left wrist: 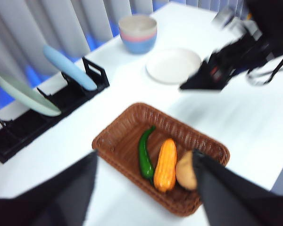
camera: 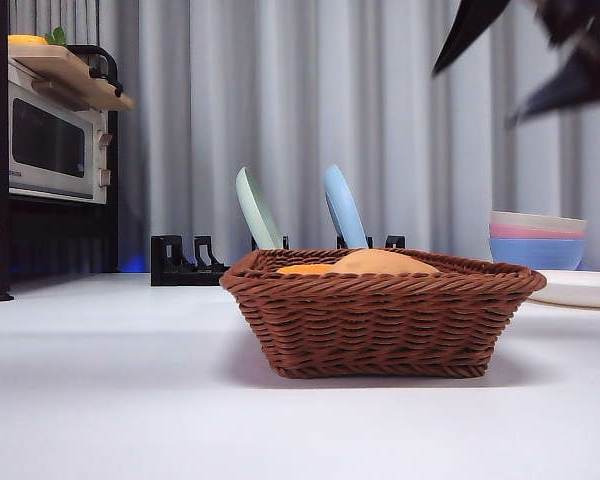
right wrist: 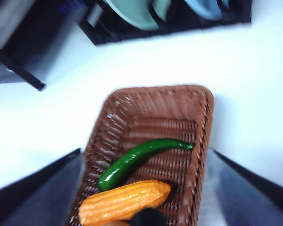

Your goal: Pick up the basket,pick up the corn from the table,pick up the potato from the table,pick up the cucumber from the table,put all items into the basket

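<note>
Front view: basket [camera: 380, 320] sitting on the white table [camera: 100, 400], centre to lower right of the frame. Above its rim, only the tan top of the potato [camera: 385, 262] and a sliver of orange corn [camera: 302, 269] showing; cucumber hidden. Behind, a black rack [camera: 185, 262] holding a pale green plate [camera: 257, 210] and a blue plate [camera: 344, 207]. Stacked bowls [camera: 537, 240] and a white plate [camera: 580, 288] at the right edge, a toaster oven [camera: 45, 140] at the upper left. Blurred black arm parts in the upper right corner, well above the basket.

Left wrist view: left gripper [left wrist: 144, 188] with jaws spread wide and empty, hanging above the basket [left wrist: 122, 136]. Inside, side by side: cucumber [left wrist: 145, 153], corn [left wrist: 165, 165], potato [left wrist: 186, 170]. Right gripper [left wrist: 210, 77] blurred at the upper right, over bare table; cannot tell how its jaws stand from here.

Right wrist view: right gripper's jaws wide apart at the lower corners, holding nothing. Basket [right wrist: 203, 122] in the centre and bottom, cucumber [right wrist: 141, 157] lying diagonally, corn [right wrist: 125, 201] just beside it at the lower edge. Rack across the top.
</note>
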Action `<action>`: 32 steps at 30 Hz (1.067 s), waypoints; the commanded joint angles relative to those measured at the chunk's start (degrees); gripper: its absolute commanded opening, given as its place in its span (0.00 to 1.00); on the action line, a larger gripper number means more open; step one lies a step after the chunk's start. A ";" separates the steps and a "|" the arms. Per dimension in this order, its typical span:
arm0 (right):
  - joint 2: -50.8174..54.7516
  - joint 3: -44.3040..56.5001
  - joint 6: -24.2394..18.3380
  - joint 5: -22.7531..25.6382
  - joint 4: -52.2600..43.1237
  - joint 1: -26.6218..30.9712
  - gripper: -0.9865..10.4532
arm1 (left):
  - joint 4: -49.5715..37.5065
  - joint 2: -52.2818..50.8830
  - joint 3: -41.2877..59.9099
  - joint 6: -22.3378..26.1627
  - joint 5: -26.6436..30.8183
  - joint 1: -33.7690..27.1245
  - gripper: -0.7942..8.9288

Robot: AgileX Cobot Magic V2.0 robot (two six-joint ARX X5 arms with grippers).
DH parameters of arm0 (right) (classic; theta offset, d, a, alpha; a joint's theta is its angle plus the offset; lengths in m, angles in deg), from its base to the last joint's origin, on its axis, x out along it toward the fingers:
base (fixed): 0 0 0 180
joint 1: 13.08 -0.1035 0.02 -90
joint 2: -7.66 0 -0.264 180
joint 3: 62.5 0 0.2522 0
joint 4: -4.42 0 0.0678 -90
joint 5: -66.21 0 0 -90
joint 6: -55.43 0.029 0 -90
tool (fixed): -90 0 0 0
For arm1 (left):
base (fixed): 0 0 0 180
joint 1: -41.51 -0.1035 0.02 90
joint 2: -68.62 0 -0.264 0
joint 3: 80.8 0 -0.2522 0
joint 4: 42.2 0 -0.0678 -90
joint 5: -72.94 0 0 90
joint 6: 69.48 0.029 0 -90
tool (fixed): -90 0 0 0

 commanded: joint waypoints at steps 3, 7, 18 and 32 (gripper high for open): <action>8.59 0.04 -7.78 0.61 6.23 -0.15 0.08 | -0.55 -1.03 3.26 0.79 5.18 0.22 0.07; 13.94 0.46 -13.33 6.08 12.17 -1.07 0.08 | -5.60 -5.35 12.61 0.74 9.68 0.20 0.07; 31.74 15.63 -14.60 8.26 6.47 -6.01 0.08 | -23.54 -26.23 46.51 -1.60 10.45 0.20 0.07; 32.00 15.96 -13.14 12.15 7.26 -6.01 0.09 | -16.83 -28.02 48.83 -5.40 10.43 0.20 0.08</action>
